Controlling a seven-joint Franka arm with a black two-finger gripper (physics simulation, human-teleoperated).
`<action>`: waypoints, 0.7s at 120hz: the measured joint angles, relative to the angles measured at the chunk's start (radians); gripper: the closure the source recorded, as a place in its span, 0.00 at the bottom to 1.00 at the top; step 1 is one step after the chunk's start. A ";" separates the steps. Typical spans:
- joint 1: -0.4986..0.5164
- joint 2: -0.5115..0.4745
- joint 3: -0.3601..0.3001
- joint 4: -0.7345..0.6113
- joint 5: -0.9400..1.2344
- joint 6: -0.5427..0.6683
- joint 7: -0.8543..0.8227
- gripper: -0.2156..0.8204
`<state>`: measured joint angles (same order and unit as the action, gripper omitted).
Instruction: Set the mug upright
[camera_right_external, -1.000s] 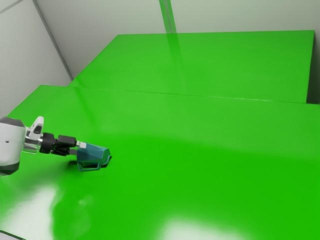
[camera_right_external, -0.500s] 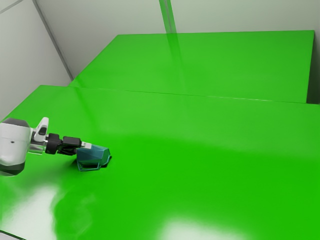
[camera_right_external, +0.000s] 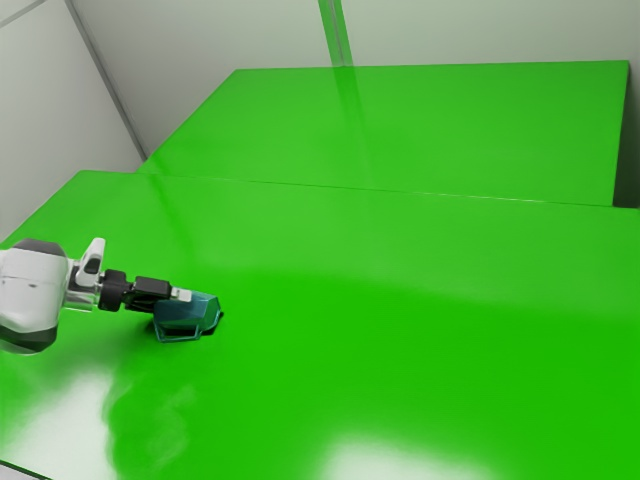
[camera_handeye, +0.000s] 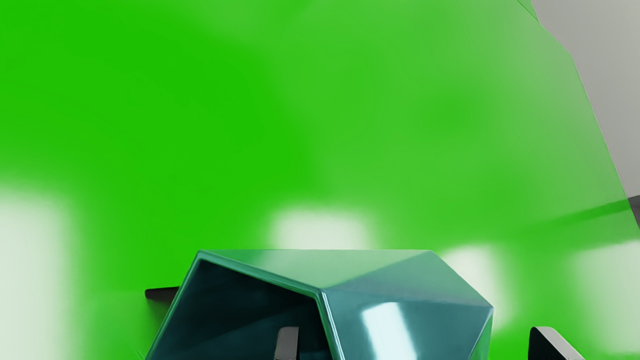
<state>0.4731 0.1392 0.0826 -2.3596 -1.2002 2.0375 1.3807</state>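
Teal faceted mug (camera_right_external: 188, 313) is lying on its side, not standing upright, on the near green tabletop (camera_right_external: 400, 360), over toward the exterior view's left, its handle (camera_right_external: 180, 339) sticking out on the right side. The black two-finger gripper (camera_right_external: 183, 296) is reaching in from the left and hovering low at the mug's left and upper part. It's open: the fingers (camera_handeye: 287, 346) are standing wide apart, one showing against the dark mouth, the other out past the faceted outer wall, so nothing is being pinched. Whether either one is touching the mug, I'm not able to tell. Main risk: the fingers are straddling the mug unevenly, so a closing move could be shoving it sideways or rolling it over its facets before both sides are bearing. Slanted, glossy-looking faces are probably offering poor flat contact, so a grip taken there could be sliding off or letting the mug twist partway through a turn. If the grasp is going over one wall only, the weight is likely hanging off-centre and the mug swinging. The handle could be snagging on the tabletop and levering the mug out during tipping. Letting go while the base is sitting tilted could be sending it back down.
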 joint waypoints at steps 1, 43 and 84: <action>0.000 0.000 0.000 0.000 0.000 0.000 0.000 0.35; -0.002 -0.007 -0.002 0.000 -0.001 -0.002 0.010 0.59; -0.019 -0.024 -0.005 0.001 0.000 0.001 0.015 0.81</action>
<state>0.4537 0.1156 0.0778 -2.3586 -1.2005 2.0385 1.3954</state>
